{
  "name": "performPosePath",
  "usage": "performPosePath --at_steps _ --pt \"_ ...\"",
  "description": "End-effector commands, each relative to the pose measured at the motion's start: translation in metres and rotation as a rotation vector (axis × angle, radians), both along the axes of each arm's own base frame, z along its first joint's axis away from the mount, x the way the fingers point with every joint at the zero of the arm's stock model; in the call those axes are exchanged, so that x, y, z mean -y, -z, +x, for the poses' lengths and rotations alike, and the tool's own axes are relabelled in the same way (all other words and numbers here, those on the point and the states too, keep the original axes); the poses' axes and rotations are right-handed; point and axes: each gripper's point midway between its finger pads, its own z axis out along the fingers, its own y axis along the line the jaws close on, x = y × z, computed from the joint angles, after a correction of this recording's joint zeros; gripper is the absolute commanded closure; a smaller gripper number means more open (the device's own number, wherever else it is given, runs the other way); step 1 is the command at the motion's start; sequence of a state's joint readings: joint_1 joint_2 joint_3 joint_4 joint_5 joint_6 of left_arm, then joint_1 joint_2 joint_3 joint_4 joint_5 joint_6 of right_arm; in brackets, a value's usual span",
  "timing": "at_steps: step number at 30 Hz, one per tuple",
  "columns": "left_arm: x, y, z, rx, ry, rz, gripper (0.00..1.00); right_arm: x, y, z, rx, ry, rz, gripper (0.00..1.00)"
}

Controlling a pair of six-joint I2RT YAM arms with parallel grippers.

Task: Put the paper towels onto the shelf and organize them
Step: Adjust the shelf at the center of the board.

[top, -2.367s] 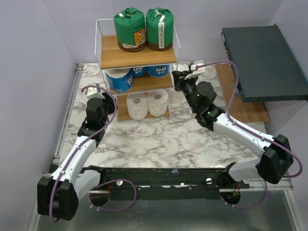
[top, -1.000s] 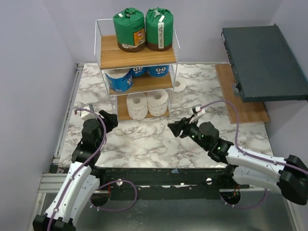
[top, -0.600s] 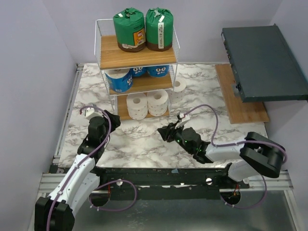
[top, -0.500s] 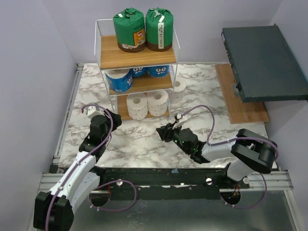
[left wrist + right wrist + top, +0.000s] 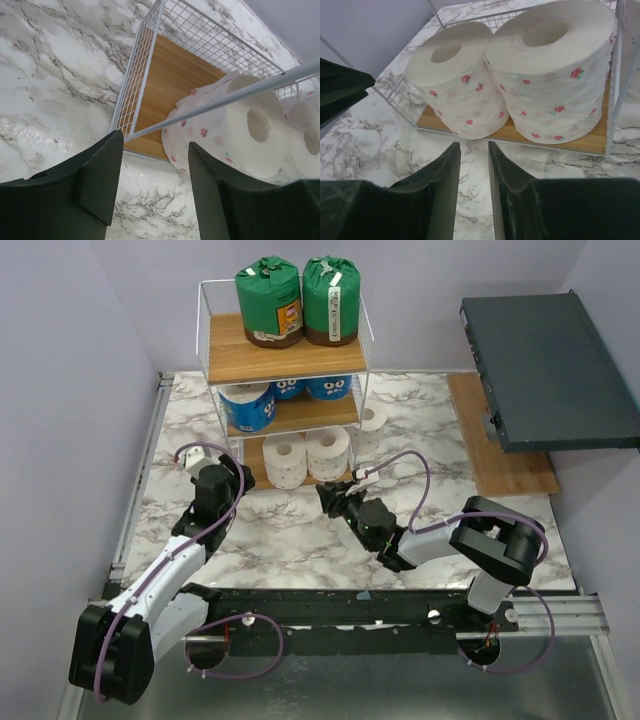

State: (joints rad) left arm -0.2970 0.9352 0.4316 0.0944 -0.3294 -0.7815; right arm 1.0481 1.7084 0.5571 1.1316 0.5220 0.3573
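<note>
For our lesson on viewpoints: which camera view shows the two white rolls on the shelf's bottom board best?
The right wrist view: both white rolls fill the frame, rose print and cores clear. The left wrist view crosses one with a wire and crops the other. The top view shows both small.

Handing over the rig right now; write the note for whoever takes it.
Left tool: open, empty, low in front of the shelf.
Right tool: narrowly open, empty, also low before the shelf.
Done: two green rolls on top, blue rolls in the middle, two white rolls at the bottom.
To do: one white roll stands on the table by the shelf's right side; shelve it.
</note>
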Motion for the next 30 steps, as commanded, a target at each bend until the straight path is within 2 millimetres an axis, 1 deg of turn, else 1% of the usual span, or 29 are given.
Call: performPosePath --at_steps 1,5,6,10,16,18,21,25,30 --pt "-0.011 -0.029 0.011 0.078 -0.049 0.059 0.42 0.001 -0.010 0.007 0.035 0.050 0.009 0.68" --pt "-0.011 -0.037 0.017 0.087 -0.038 0.095 0.57 0.000 -0.004 0.007 0.023 0.048 -0.008 0.68" --pt "-0.009 -0.036 0.018 0.083 -0.033 0.095 0.61 0.000 -0.004 0.006 0.020 0.046 -0.006 0.68" --pt "-0.007 -0.032 0.018 0.078 -0.020 0.092 0.69 0.005 -0.002 0.003 0.014 0.044 -0.003 0.68" --pt "-0.002 -0.031 0.016 0.080 0.003 0.091 0.90 0.008 -0.002 -0.001 0.004 0.032 0.004 0.68" --pt "0.000 -0.030 0.014 0.080 0.012 0.088 0.99 0.009 0.000 -0.002 -0.008 0.032 0.004 0.69" --pt "0.004 -0.028 0.011 0.082 0.023 0.077 1.00 0.009 0.005 -0.002 -0.030 0.039 0.001 0.70" --pt "0.012 -0.023 0.006 0.080 0.046 0.060 1.00 0.005 0.006 -0.001 -0.037 0.036 0.008 0.73" --pt "0.022 -0.018 0.000 0.077 0.074 0.044 1.00 0.000 0.012 0.009 -0.043 0.077 0.000 0.76"
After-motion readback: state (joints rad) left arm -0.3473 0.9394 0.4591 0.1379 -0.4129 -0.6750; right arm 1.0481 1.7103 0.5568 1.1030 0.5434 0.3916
